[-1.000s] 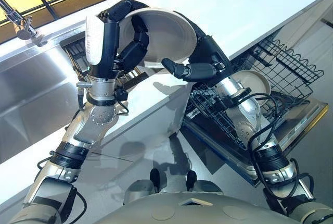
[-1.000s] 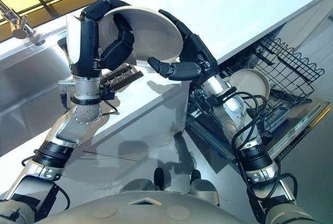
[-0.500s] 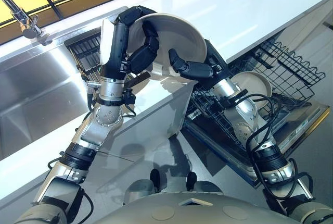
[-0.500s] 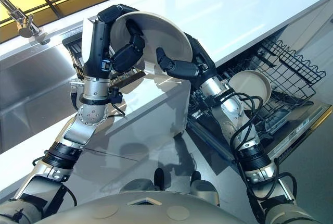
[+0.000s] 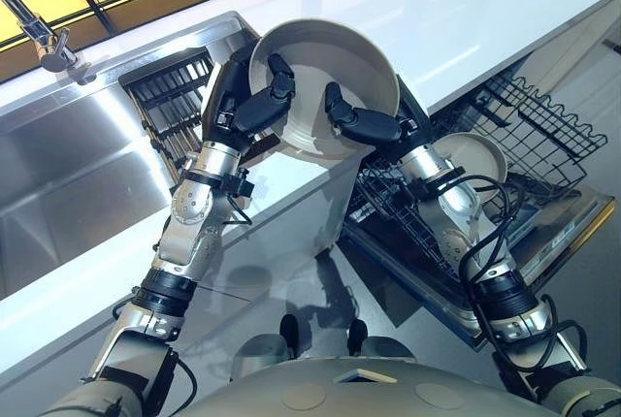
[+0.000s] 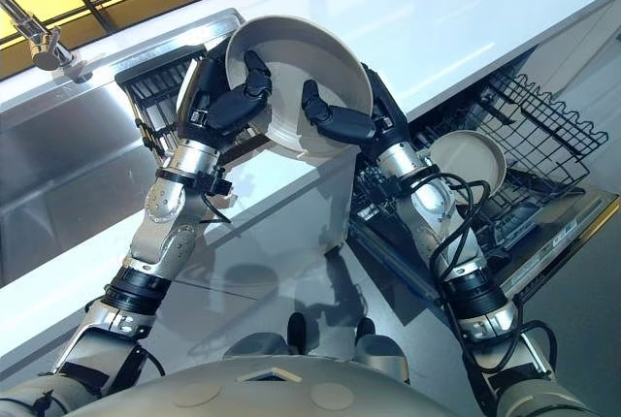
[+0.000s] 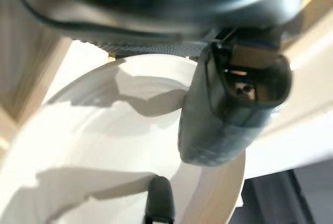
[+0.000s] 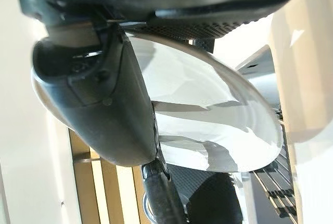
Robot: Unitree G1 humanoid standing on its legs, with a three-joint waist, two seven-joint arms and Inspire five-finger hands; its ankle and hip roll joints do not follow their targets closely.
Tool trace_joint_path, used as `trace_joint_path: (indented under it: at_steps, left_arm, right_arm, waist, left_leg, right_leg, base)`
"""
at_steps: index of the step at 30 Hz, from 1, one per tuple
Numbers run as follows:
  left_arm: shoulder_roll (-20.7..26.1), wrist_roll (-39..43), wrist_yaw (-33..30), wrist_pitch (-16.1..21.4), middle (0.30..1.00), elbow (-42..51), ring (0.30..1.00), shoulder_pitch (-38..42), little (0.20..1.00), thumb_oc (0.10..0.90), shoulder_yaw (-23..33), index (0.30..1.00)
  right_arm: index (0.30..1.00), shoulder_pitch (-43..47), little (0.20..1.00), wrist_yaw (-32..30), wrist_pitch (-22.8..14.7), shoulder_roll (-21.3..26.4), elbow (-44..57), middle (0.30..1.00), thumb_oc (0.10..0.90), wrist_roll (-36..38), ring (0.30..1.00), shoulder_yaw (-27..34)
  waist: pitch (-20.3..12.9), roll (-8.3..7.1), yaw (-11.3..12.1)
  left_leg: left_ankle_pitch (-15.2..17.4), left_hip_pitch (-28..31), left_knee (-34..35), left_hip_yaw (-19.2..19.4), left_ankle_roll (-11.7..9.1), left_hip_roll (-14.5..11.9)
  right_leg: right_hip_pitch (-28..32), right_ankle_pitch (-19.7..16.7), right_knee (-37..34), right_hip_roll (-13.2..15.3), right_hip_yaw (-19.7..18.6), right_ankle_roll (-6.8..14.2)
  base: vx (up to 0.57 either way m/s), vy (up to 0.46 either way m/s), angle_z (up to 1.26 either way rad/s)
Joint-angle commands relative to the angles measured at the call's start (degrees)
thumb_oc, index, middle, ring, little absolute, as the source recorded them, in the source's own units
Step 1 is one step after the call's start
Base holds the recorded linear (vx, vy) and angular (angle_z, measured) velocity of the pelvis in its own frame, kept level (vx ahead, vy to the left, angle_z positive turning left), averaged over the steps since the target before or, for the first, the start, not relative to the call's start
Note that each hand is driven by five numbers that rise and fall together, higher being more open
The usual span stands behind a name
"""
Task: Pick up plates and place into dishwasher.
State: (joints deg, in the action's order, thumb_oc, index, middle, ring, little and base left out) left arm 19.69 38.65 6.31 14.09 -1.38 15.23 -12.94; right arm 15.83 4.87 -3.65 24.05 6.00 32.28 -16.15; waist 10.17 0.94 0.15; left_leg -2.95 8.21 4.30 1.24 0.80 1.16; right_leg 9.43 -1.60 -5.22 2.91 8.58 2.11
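A pale bowl (image 5: 325, 78) is held above the white worktop (image 5: 466, 10) edge, gripped from both sides: the left robot hand (image 5: 247, 107) is curled over its left rim, thumb inside, and the right robot hand (image 5: 374, 126) is clamped on its right rim. For a clean handover, the right grip should be judged secure before the left is released, then the bowl swung right to the open dishwasher rack (image 5: 524, 136), beside the plate (image 5: 475, 155) already racked. Compared with a second ago, the bowl has been tilted face-up and the left forearm lowered.
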Motion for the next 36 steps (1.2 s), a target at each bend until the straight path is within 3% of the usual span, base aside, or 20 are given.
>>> trace_joint_path:
  at_steps: [1, 9, 15, 18, 29, 36]
  left_arm:
    - [-3.35, 14.63, 8.32, 1.99, 0.9, 4.61, 0.9, -0.47, 0.9, 0.8, 0.87, 0.9]
    - [-2.4, 25.03, 3.65, 1.45, 0.9, 5.43, 0.9, -2.72, 0.9, 0.8, 11.98, 0.9]
    - [-3.33, 32.3, 1.21, 6.49, 0.9, 5.85, 0.9, -5.8, 0.9, 0.8, 21.14, 0.9]
    - [-3.38, 32.24, 0.08, 8.91, 0.9, 4.87, 0.9, -7.04, 0.9, 0.8, 24.79, 0.9]
    - [-1.08, 26.57, -2.92, 12.06, 0.9, 0.46, 0.9, -8.6, 0.9, 0.8, 31.85, 0.9]
    - [3.29, 9.88, -12.55, 14.17, 0.9, -1.0, 0.9, -9.6, 0.9, 0.8, 34.27, 0.9]
  right_arm:
    - [0.3, 7.19, 0.2, -4.28, -13.0, -3.86, 3.57, 0.3, 0.1, 5.72, 0.3, 11.84]
    - [0.3, 3.7, 0.2, -10.8, -17.31, -0.95, 0.47, 0.3, 0.1, -1.93, 0.3, 19.54]
    - [0.3, -4.24, 0.2, -15.89, -19.53, 0.43, -3.84, 0.3, 0.1, -10.93, 0.3, 25.53]
    - [0.3, -7.6, 0.2, -19.31, -19.92, 1.02, -6.28, 0.3, 0.1, -16.16, 0.3, 27.84]
    - [0.3, -11.83, 0.2, -19.97, -18.25, 3.25, -13.21, 0.3, 0.1, -26.09, 0.3, 30.24]
    - [0.3, -13.77, 0.2, -18.32, -17.03, 5.56, -17.15, 0.3, 0.1, -32.7, 0.3, 28.58]
  waist:
    - [-6.75, 0.07, 1.0]
    - [-7.13, 0.35, 0.83]
    - [-6.93, 0.65, 0.13]
    - [-6.59, 0.93, -0.27]
    - [-4.98, 2.22, -1.2]
    - [-3.9, 3.12, -1.01]
  left_leg:
    - [8.34, -0.43, -4.82, -0.43, -0.48, 0.61]
    - [8.39, -0.29, -4.96, -0.4, -0.72, 0.68]
    - [8.37, -0.19, -5.19, -0.2, -0.93, 0.54]
    - [8.28, -0.23, -5.28, -0.1, -1.12, 0.48]
    - [7.92, -0.7, -5.74, 0.17, -2.06, 0.2]
    - [7.57, -1.78, -6.6, -0.33, -2.59, 0.29]
  right_leg:
    - [-1.96, 10.21, 8.21, -3.41, 2.29, -1.02]
    - [-1.97, 10.4, 8.16, -3.31, 2.18, -1.2]
    - [-2.21, 10.82, 8.69, -3.18, 1.94, -1.41]
    - [-2.42, 11.05, 9.11, -3.11, 1.77, -1.53]
    - [-3.21, 12.12, 11.14, -2.46, 2.09, -1.86]
    - [-4.26, 12.82, 12.79, -1.75, 2.93, -2.13]
  base:
    - [0.0, 0.0, 0.0]
    - [0.0, 0.0, 0.0]
    - [0.0, 0.005, 0.0]
    - [0.02, 0.021, -0.01]
    - [0.0, 0.003, 0.0]
    - [0.0, 0.004, 0.0]
